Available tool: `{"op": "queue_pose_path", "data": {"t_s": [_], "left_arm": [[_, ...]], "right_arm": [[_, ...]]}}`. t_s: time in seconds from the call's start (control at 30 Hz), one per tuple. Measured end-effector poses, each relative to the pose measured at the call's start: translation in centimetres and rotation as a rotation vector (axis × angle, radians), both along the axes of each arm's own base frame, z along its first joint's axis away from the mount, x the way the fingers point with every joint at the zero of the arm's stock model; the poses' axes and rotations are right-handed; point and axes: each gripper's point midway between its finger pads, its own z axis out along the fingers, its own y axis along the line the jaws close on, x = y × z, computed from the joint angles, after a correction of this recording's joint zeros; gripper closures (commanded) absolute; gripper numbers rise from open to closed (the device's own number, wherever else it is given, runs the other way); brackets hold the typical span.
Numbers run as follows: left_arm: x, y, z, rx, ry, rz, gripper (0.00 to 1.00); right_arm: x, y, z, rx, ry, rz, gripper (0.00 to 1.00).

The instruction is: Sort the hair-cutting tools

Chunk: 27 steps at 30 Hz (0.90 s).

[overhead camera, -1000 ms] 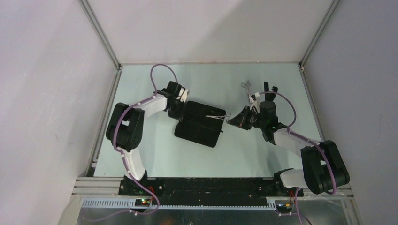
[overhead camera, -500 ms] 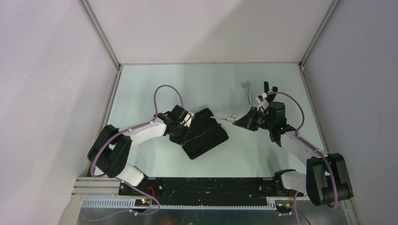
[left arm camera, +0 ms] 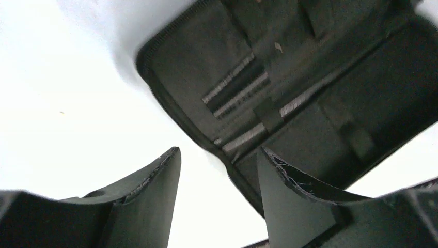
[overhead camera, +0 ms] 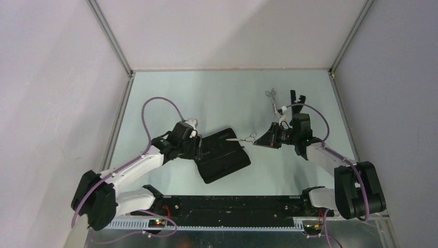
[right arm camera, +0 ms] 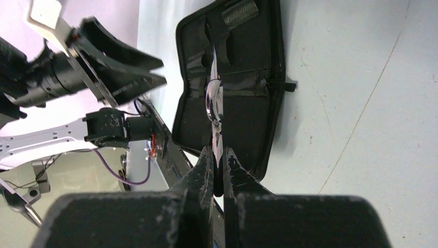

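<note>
Right fingers (right arm camera: 204,170) are clenched on the handle end of one pair of silver scissors (right arm camera: 213,101), blades pointing to 9 o'clock over the open black case (overhead camera: 222,155) — near the middle of the table (overhead camera: 170,93). Left fingers (left arm camera: 150,206) stand spread at the case's 9 o'clock edge, grasping nothing. Second scissors (overhead camera: 271,98) lie flat at 1 o'clock from the held pair.
</note>
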Motion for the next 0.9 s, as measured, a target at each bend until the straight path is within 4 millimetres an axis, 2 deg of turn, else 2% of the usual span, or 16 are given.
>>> {"op": "queue_pose_path", "data": {"t_s": [0.1, 0.3, 0.53, 0.73, 0.9], "left_arm": [[1.9, 0.9, 0.7, -0.041, -0.065, 0.105, 0.42], [3.7, 2.6, -0.9, -0.071, -0.064, 0.242, 0.52], [4.0, 2.6, -3.8, -0.043, 0.019, 0.258, 0.57], [5.1, 1.8, -3.9, -0.05, 0.031, 0.233, 0.7], [6.0, 1.2, -3.8, -0.053, 0.023, 0.192, 0.76]], "right_arm": [[-0.3, 0.2, -0.4, 0.0, 0.009, 0.023, 1.0], [-0.1, 0.3, -0.9, 0.002, 0.032, 0.059, 1.0], [1.1, 0.3, -1.3, 0.0, 0.041, 0.105, 1.0], [1.6, -0.2, -3.0, 0.001, 0.091, 0.118, 1.0], [1.5, -0.8, -4.4, 0.008, 0.139, 0.12, 1.0]]}}
